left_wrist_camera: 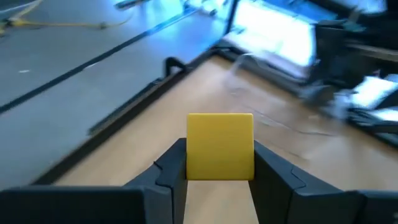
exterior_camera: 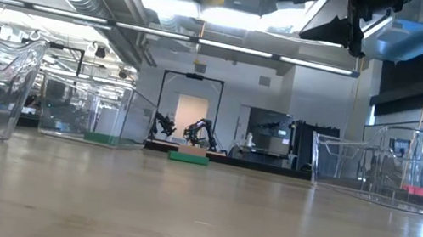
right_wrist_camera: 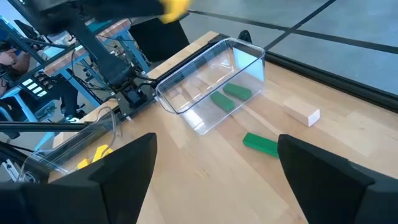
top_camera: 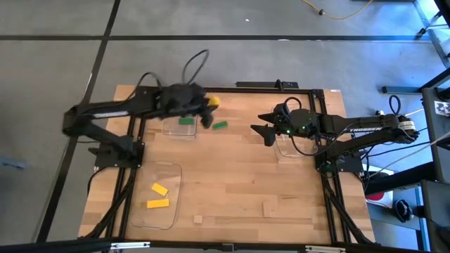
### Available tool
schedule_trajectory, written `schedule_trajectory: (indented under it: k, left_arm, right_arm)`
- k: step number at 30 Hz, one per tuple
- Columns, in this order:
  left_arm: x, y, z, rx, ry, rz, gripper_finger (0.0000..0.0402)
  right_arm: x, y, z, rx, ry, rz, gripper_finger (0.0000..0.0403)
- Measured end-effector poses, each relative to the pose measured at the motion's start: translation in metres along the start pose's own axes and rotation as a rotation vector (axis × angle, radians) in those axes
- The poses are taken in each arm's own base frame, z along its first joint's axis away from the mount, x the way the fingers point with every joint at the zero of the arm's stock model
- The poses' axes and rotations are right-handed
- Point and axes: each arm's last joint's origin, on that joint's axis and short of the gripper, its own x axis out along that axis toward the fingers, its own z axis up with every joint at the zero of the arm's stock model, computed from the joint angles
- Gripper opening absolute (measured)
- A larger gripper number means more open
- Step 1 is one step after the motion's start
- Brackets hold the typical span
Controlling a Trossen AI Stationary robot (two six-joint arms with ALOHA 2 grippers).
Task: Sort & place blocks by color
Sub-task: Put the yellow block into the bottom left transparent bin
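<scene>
My left gripper hangs high over the table's far left part, shut on a yellow block, which also shows in the high view. Beneath it a clear tray holds green blocks. One green block lies flat on the wood beside that tray. A second clear tray at the near left holds two yellow blocks. Small tan blocks lie near the front edge. My right gripper hovers open over the far middle of the table, nothing between its fingers. My left gripper pinches the yellow block by two opposite sides between its two fingers. The fingers come from the table's left, slanting a little downward. The block is lifted clear, well above the table and the tray, its square face showing between the fingertips.
A third clear tray stands at the far right under my right arm. A tan block lies near the loose green block. The middle of the wooden table is bare. A black frame runs along the table's edges.
</scene>
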Motion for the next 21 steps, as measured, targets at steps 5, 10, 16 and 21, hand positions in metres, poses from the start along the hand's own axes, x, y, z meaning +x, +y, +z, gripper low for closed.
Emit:
schedule_trajectory:
  k: [5, 10, 16, 21]
  left_arm:
    - [-0.048, -0.006, -0.042, -0.099, -0.122, -0.185, 0.0120]
    - [-0.078, -0.006, -0.084, -0.204, -0.250, -0.365, 0.0120]
    - [-0.093, 0.001, -0.109, -0.302, -0.354, -0.405, 0.0120]
    - [-0.095, 0.002, -0.107, -0.313, -0.382, -0.405, 0.0120]
  right_arm:
    - [0.000, 0.000, 0.000, -0.001, -0.004, 0.003, 0.0335]
    - [0.000, 0.001, 0.001, -0.001, -0.005, 0.007, 0.0335]
    - [0.000, 0.002, 0.002, 0.003, -0.014, 0.020, 0.0335]
    - [0.000, 0.002, 0.002, 0.004, -0.014, 0.020, 0.0335]
